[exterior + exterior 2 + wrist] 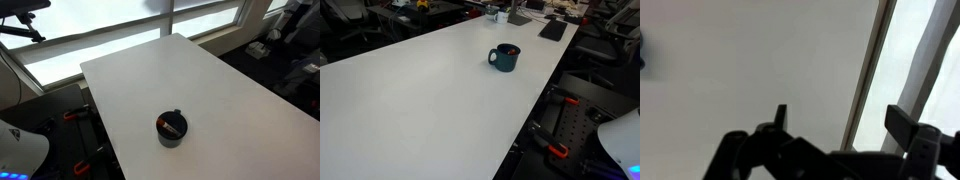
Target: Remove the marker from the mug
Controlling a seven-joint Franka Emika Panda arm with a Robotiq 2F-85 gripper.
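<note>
In the wrist view the gripper [838, 114] hangs over bare tabletop [750, 60], jaws apart and empty. Farther off, the marker [174, 125] rests inside the mug [171, 132]. The step looks like the approach; next, centre above the mug.

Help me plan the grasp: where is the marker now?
In both exterior views the marker rests inside the dark mug standing on the white table.

Both exterior views overlook the table [200, 85] [420, 90], sharing the mug [172, 129] [504, 58]; wrist view looks closely at tabletop.
</note>
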